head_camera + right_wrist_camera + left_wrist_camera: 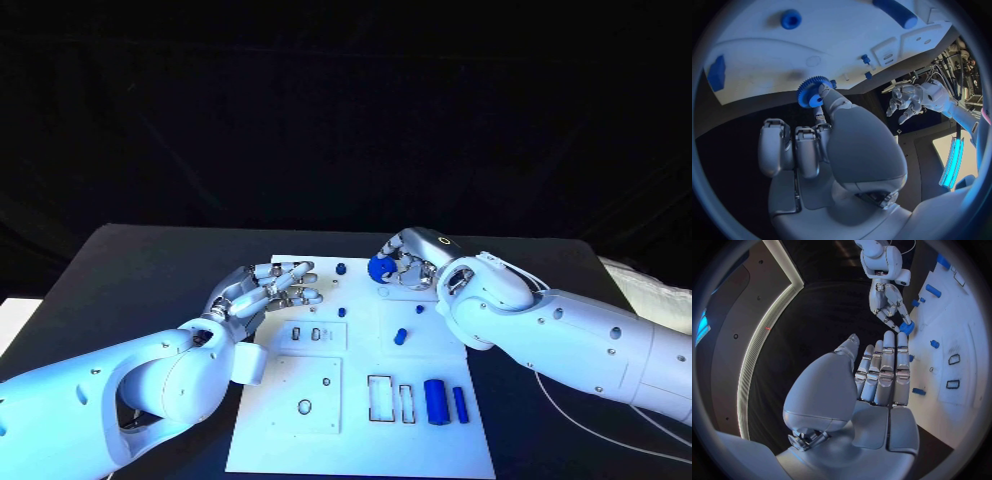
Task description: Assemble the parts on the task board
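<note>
Gear time, by the looks of it: the right hand is pinching a small blue gear between its fingertips at the far end of the white board, and the right wrist view shows the toothed wheel held by its rim with the teeth sticking out past the fingers. The left hand sits at the far left edge of the board with its fingers stretched out straight side by side and holding nothing, which the left wrist view backs up. Rest of the board is pretty busy: a short blue peg near the middle, a fat blue cylinder and a thinner blue bar lying side by side at the near right, plus a few open slots beside them. My guess is the gear needs to go down onto a post or hole somewhere at the far end, though I can't make out the exact spot under the fingers. If I were doing this, I'd keep the gear flat to the board, line the bore up dead centre before lowering, and come down slow so it doesn't cock sideways. Pinching by the rim means the fingers touch the teeth. Left hand could steady the board edge if it wants to slide.
</note>
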Robot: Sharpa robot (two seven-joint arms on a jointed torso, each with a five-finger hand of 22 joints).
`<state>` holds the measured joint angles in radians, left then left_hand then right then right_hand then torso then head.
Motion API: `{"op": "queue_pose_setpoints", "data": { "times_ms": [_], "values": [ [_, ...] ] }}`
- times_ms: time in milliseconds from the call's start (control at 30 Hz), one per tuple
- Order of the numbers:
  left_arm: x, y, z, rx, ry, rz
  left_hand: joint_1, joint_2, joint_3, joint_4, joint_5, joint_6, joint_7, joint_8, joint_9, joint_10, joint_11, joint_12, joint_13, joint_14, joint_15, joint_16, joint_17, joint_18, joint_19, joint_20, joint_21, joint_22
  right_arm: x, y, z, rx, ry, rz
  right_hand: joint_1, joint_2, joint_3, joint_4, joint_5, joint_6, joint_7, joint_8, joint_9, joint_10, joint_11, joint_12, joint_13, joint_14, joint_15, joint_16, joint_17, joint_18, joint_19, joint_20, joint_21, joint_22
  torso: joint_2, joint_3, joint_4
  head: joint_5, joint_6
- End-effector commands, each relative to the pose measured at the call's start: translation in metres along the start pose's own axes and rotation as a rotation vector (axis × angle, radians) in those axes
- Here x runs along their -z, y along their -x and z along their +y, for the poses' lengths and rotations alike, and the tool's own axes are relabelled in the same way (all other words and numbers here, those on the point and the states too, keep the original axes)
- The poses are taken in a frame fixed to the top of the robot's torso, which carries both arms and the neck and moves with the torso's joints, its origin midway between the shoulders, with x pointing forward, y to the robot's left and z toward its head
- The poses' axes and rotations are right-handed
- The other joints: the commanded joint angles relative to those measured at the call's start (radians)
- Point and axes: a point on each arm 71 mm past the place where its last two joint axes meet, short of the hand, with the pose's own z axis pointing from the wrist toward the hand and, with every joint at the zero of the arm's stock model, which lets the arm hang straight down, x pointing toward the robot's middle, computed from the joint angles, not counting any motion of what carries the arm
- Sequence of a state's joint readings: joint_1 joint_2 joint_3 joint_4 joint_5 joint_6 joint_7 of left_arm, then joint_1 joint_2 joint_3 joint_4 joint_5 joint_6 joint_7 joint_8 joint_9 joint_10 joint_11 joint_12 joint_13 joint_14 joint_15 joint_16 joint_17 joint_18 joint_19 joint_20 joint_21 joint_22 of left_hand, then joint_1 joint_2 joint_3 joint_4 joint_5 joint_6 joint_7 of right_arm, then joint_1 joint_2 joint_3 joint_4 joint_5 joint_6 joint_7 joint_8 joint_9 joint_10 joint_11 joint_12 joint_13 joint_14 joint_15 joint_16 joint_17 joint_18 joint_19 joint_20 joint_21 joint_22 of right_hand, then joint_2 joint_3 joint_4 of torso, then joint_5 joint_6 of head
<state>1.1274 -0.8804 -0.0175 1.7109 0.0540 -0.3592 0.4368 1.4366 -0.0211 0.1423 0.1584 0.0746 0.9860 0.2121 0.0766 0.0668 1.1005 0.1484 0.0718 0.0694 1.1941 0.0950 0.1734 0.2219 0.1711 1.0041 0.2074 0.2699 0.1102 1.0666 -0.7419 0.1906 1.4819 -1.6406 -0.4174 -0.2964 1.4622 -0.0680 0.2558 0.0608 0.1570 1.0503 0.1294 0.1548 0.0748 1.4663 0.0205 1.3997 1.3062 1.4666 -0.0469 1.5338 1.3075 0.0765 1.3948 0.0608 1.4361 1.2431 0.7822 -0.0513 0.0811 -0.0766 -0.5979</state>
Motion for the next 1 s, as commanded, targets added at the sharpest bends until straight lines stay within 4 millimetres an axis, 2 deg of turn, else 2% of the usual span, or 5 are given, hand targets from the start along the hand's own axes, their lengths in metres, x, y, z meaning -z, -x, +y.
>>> {"op": "queue_pose_setpoints", "data": {
  "times_ms": [33, 67, 233, 567, 1000],
  "values": [
    [0.001, 0.001, -0.002, 0.012, -0.009, 0.01, 0.003, 0.002, 0.007, -0.001, -0.004, 0.001, 0.004, -0.004, -0.001, 0.001, 0.007, -0.007, -0.001, -0.002, 0.002, -0.005, 0.002, 0.011, 0.005, -0.001, -0.003, -0.001, -0.003, 0.0, 0.014, -0.002, 0.051, -0.034, -0.016, -0.003, 0.019, 0.011, 0.003, 0.07, -0.032, 0.009, 0.028, 0.027, -0.007, -0.006, 0.117, 0.086, -0.007, -0.001, 0.175, -0.009, -0.001, -0.004, 0.005, 0.0, -0.003, -0.0038, 0.004, 0.0, 0.001],
    [0.001, 0.001, -0.002, 0.014, -0.008, 0.008, 0.004, 0.002, 0.007, -0.001, -0.004, 0.001, 0.004, -0.004, -0.001, 0.001, 0.007, -0.007, -0.001, -0.002, 0.002, -0.005, 0.002, 0.011, 0.005, -0.001, -0.003, -0.001, -0.004, -0.002, 0.017, -0.006, 0.056, -0.032, -0.018, -0.004, 0.021, 0.011, 0.003, 0.069, -0.031, 0.008, 0.027, 0.026, -0.007, -0.007, 0.117, 0.086, -0.007, -0.002, 0.174, -0.009, -0.001, -0.004, 0.005, 0.0, -0.004, -0.0056, 0.006, 0.0, 0.0],
    [0.002, 0.004, -0.002, 0.021, -0.005, -0.001, 0.004, 0.002, 0.007, -0.001, -0.004, 0.001, 0.004, -0.004, -0.001, 0.001, 0.007, -0.007, -0.001, -0.002, 0.002, -0.005, 0.002, 0.011, 0.005, -0.001, -0.003, -0.001, -0.01, -0.008, 0.03, -0.02, 0.076, -0.016, -0.024, -0.005, 0.025, 0.012, 0.002, 0.068, -0.03, 0.005, 0.027, 0.026, -0.006, -0.008, 0.116, 0.086, -0.006, -0.002, 0.173, -0.009, -0.001, -0.004, 0.005, 0.0, -0.002, -0.0036, 0.0076, 0.003, -0.001],
    [0.003, 0.007, -0.002, 0.026, -0.003, -0.009, 0.004, 0.002, 0.007, -0.001, -0.004, 0.001, 0.004, -0.004, -0.001, 0.001, 0.007, -0.007, -0.001, -0.002, 0.002, -0.005, 0.002, 0.011, 0.005, -0.001, -0.003, -0.001, -0.021, -0.031, 0.05, -0.027, 0.094, 0.054, -0.043, -0.01, 0.032, 0.014, 0.002, 0.063, -0.028, -0.004, 0.024, 0.023, -0.004, -0.017, 0.112, 0.085, -0.004, -0.005, 0.168, -0.009, -0.002, -0.003, 0.004, -0.002, -0.004, -0.0139, 0.0247, -0.005, -0.01],
    [0.003, 0.007, -0.003, 0.026, -0.006, -0.01, 0.005, 0.002, 0.009, -0.003, -0.004, 0.001, 0.004, -0.005, -0.001, 0.0, 0.007, -0.007, -0.002, -0.002, 0.002, -0.006, 0.003, 0.011, 0.005, -0.001, -0.003, -0.001, -0.029, -0.045, 0.051, 0.004, 0.081, 0.086, -0.056, -0.015, 0.039, 0.012, 0.004, 0.055, -0.023, -0.016, 0.021, 0.017, 0.0, -0.03, 0.104, 0.084, -0.002, -0.007, 0.164, -0.008, -0.004, -0.001, 0.002, -0.004, -0.003, -0.0125, 0.0212, 0.0, -0.016]
  ]
}}
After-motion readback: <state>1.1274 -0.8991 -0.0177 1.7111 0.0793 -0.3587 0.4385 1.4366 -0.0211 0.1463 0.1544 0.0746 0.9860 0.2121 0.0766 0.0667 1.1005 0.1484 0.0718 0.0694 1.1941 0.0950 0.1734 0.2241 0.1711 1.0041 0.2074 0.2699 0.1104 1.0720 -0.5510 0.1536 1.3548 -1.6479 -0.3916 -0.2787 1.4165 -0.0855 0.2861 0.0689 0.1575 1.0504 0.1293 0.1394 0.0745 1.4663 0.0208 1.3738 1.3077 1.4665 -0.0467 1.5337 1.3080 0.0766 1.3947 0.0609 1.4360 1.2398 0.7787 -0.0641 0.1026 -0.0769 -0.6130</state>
